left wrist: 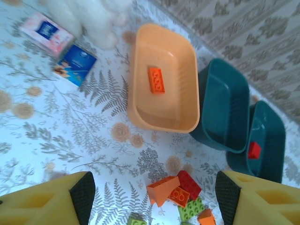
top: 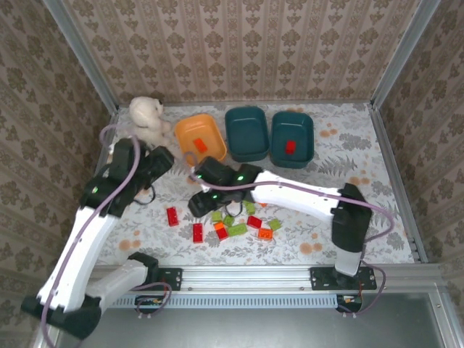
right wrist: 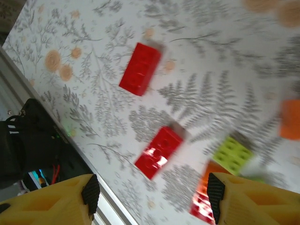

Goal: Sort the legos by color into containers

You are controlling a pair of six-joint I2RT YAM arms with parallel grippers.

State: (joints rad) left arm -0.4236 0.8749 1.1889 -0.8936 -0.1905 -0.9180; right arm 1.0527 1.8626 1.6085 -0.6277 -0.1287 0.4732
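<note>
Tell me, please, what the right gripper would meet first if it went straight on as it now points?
Probably the middle red brick, lying ahead of the right gripper between its open fingers; depth is unclear.

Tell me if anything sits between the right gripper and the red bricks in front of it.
Nothing visible does. The right gripper has its jaws open above the flowered tablecloth, and the nearer small red plastic brick lies uncovered ahead of it; a second red brick lies apart, farther on.

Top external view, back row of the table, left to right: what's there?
White plush toy → orange tub → empty teal tub → second teal tub holding a red lego.
</note>
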